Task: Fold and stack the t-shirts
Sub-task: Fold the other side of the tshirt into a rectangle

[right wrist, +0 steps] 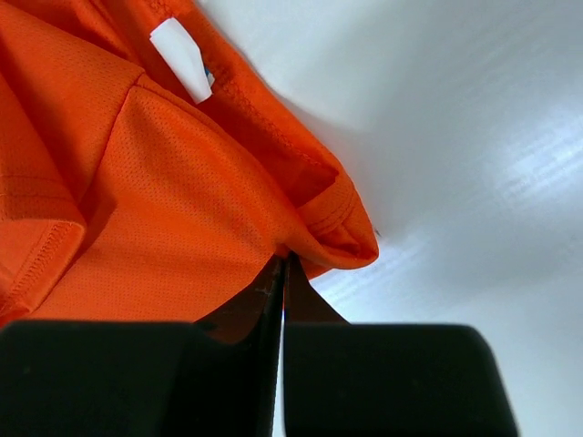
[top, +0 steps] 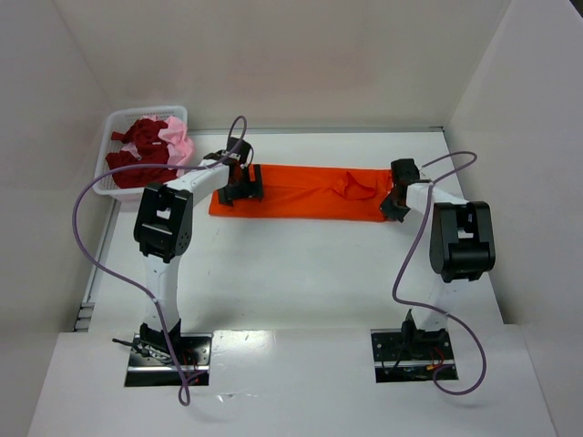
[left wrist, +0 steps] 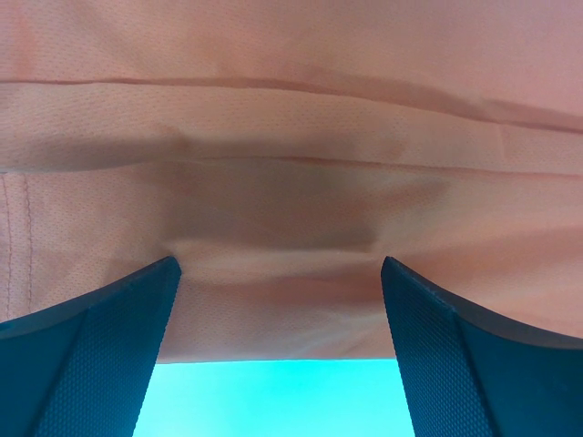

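One orange t-shirt (top: 301, 193) lies as a long strip, left to right, at the far middle of the table (top: 291, 282). Jaws of the right gripper (right wrist: 282, 262) are closed on its right-end edge, near the collar tag (right wrist: 182, 56). Jaws of the left gripper (left wrist: 278, 273) stand wide over the left end, nothing pinched. Looks like the crosswise fold step. Next: left must close on cloth, then one end goes over the other. The dark red t-shirts (top: 137, 150) and pink t-shirt (top: 179, 141) wait in the basket (top: 114, 123), far left.

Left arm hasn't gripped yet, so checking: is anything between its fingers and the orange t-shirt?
Nothing visible. The left fingers stand open right at the orange t-shirt edge, with only its cloth showing between them.
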`<state>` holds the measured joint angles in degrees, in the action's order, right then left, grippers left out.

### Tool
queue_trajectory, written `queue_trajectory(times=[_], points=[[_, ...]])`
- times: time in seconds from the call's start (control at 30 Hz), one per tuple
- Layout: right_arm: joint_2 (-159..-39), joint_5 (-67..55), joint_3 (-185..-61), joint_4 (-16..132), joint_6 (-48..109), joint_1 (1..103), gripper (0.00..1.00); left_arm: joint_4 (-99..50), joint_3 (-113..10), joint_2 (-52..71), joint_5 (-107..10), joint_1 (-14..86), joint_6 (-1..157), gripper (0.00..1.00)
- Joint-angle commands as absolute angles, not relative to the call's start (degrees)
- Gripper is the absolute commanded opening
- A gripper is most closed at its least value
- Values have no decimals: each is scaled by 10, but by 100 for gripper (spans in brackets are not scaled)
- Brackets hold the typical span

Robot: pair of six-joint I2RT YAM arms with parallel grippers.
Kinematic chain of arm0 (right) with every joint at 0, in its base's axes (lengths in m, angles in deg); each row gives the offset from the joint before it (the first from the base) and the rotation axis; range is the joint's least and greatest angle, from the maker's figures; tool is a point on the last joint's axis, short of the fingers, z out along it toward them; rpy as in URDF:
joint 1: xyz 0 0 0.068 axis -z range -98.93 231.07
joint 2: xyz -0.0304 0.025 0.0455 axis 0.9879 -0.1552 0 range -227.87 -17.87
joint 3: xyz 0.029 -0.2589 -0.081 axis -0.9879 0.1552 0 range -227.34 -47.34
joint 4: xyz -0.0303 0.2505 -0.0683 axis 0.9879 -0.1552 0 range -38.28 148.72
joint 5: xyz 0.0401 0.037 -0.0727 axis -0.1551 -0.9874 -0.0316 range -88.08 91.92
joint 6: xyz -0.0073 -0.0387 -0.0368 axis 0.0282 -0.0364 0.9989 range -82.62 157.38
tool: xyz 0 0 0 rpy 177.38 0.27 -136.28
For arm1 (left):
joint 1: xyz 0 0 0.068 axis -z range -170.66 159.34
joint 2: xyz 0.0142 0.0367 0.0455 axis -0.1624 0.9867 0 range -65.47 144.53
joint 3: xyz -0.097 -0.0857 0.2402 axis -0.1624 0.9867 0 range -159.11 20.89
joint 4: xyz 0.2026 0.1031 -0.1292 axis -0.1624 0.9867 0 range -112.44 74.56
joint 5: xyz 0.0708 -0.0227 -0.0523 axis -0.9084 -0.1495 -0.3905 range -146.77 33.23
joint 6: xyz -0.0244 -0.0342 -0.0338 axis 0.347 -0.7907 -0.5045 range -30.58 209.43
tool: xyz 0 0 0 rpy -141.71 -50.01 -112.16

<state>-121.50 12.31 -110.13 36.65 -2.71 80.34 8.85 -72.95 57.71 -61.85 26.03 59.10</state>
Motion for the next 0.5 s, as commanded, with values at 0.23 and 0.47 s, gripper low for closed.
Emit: queue_trajectory(times=[0.23, 0.47], points=[[-1128, 136, -1035, 304, -66, 813, 0, 96, -709, 599, -613, 242, 593, 100], [-1043, 121, -1017, 318, -52, 813, 39, 91, -709, 582, -601, 242, 604, 100]])
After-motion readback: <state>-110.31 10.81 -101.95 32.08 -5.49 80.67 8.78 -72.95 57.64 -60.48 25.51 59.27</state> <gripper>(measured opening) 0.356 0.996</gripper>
